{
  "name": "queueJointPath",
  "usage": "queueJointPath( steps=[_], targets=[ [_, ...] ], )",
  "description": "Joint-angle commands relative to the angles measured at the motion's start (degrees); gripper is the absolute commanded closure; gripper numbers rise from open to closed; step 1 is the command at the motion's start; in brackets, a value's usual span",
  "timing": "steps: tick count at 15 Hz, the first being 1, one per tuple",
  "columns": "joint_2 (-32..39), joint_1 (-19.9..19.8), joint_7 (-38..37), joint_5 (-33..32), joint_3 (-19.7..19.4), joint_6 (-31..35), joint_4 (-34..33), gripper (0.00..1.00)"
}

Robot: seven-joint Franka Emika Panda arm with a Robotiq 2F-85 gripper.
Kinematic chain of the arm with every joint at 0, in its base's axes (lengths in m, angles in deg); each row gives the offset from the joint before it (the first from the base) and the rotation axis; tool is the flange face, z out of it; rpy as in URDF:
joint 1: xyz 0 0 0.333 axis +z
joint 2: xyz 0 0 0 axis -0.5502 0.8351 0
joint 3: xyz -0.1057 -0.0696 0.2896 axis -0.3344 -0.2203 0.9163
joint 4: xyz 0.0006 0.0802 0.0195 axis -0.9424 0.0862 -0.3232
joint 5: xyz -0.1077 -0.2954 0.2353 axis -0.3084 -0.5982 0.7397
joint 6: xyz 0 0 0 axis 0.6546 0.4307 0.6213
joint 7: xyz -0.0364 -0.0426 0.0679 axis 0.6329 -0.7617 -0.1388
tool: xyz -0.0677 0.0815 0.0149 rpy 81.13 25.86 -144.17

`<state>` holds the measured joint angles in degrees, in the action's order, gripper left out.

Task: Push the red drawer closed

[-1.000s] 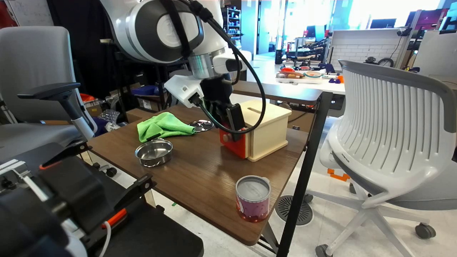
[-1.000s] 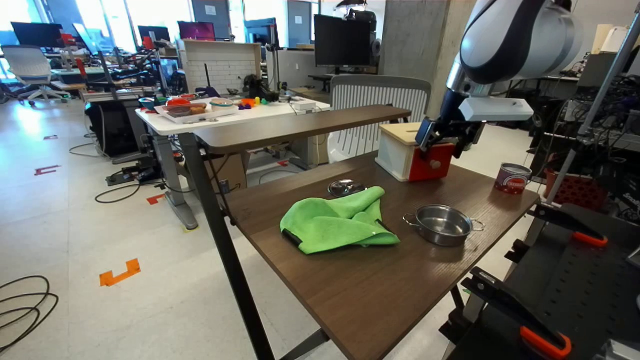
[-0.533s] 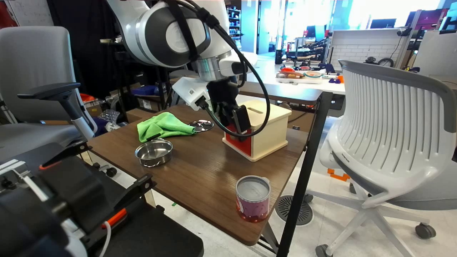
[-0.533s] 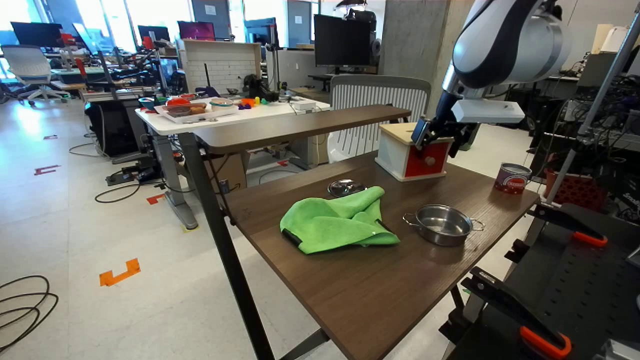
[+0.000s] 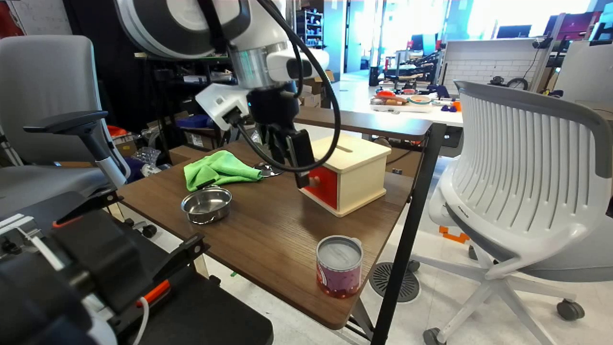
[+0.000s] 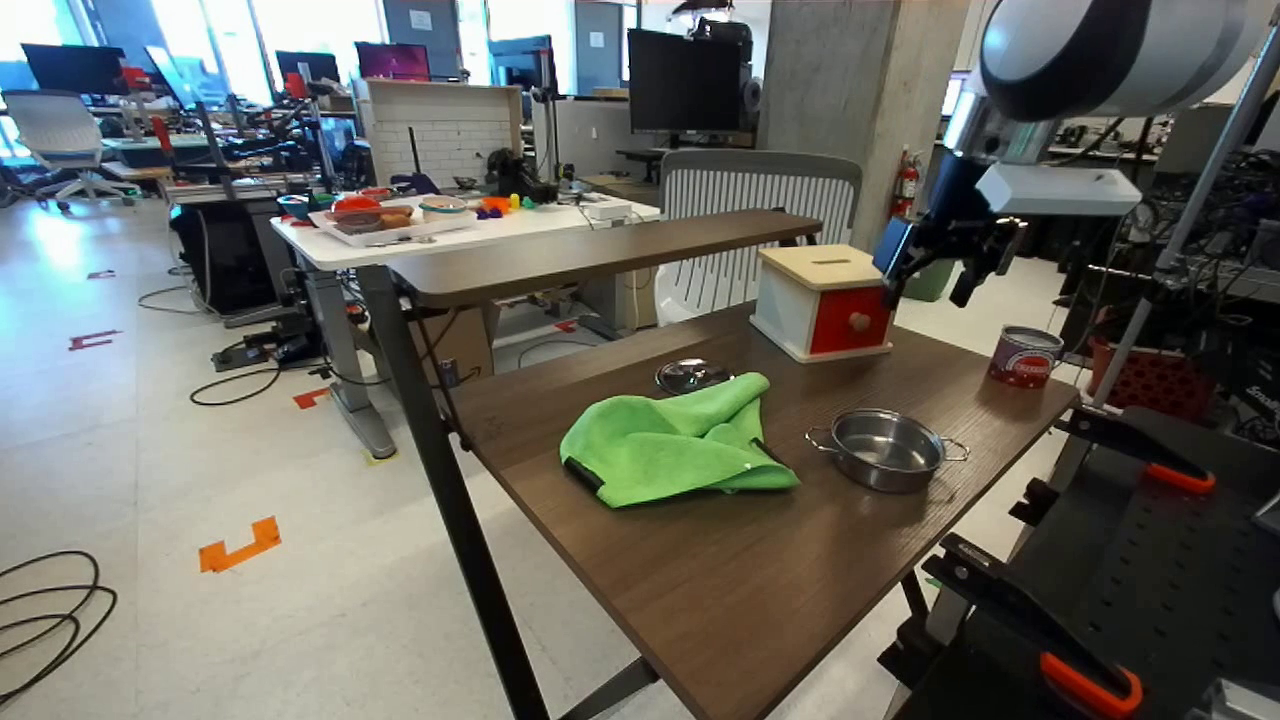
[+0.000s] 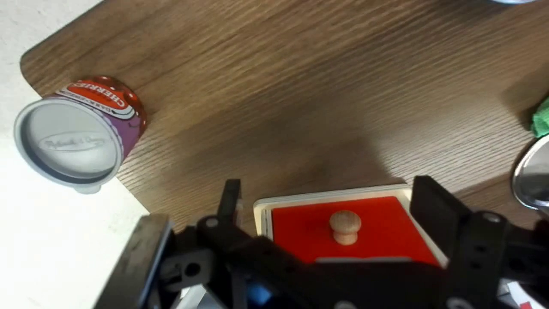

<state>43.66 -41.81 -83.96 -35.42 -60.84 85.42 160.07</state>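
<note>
The red drawer [image 5: 330, 190] sits flush in the pale beige wooden box [image 5: 364, 179] in both exterior views, its front [image 6: 838, 328] level with the casing's edge. Its round wooden knob [image 7: 345, 225] shows between my fingers in the wrist view, and nothing grips it. My gripper [image 7: 328, 186] is open and empty, its fingers wide apart. In an exterior view the gripper [image 6: 928, 290] hangs in front of and above the drawer front, apart from most of it. In an exterior view a fingertip partly overlaps the knob; I cannot tell whether they touch.
A purple-red cherry can [image 5: 339, 268] stands near the table's corner. A steel pot [image 5: 207, 205], a green cloth [image 6: 670, 445] and a shiny lid [image 6: 692, 375] lie on the brown table [image 6: 800, 600]. A raised shelf [image 6: 610, 255] runs behind the box.
One second ago the red drawer stuck out a little; half a second ago it moved in flush with the box. Since then my gripper has moved back and up from the drawer front.
</note>
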Motion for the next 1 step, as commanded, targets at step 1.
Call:
queueJointPath(
  steps=[1],
  targets=[
    [-1.4,0.5,0.3,0.4,-0.5,-0.5,1.0,0.00]
  ],
)
